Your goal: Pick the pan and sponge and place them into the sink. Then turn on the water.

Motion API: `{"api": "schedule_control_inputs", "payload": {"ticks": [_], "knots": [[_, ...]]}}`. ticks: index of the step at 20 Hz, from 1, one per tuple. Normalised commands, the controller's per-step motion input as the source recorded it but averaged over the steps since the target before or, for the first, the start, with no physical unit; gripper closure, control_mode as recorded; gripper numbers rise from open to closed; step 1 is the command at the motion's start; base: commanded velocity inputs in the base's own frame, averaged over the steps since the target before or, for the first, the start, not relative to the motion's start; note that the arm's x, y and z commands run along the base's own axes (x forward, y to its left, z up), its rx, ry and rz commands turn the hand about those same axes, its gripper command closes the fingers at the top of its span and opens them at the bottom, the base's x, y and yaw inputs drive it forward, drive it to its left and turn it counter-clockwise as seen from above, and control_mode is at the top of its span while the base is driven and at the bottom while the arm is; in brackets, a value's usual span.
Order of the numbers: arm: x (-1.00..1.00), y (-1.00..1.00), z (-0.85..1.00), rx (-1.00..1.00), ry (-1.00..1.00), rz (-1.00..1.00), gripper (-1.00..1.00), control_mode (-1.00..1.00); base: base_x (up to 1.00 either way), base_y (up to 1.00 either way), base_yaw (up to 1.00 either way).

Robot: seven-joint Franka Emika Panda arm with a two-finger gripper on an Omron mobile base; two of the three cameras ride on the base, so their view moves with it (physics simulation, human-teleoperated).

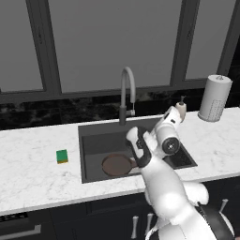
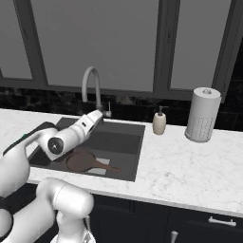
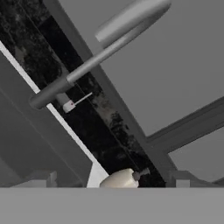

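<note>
Pan (image 1: 117,164), round and reddish-brown, lies in the dark rectangular sink (image 1: 93,140); square green sponge (image 1: 62,156) on marble; jaws wide, empty.

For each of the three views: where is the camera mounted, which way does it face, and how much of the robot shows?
Left base view: behind the arm on its left, looking forward and down at the sink, pan and sponge; the arm rises lower right.
Right base view: behind on the right, same sink and pan; the arm rises lower left.
Hand view: on the hand, rolled, facing the faucet and window.
Both base views share the soap bottle and paper towel roll.
</note>
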Motion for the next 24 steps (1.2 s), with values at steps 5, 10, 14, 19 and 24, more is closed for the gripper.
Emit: {"api": "schedule_control_inputs", "payload": {"ticks": [5,10,14,19,24], "knots": [[-0.37,-0.36,1.00,0.06,0.14,-0.08,-1.00,-1.00,0.00,0.00,0.00],[-0.80,-0.10,0.82,0.31,0.28,-0.07,-1.00,-1.00,0.00,0.00,0.00],[-1.00,0.24,0.28,0.48,0.22,0.00,-1.00,-1.00,0.00,0.00,0.00],[-0.80,0.45,0.24,0.45,0.18,-0.01,-1.00,-1.00,0.00,0.00,0.00],[-0.30,0.96,0.00,0.41,0.14,0.00,-1.00,-1.00,0.00,0.00,0.00]]}}
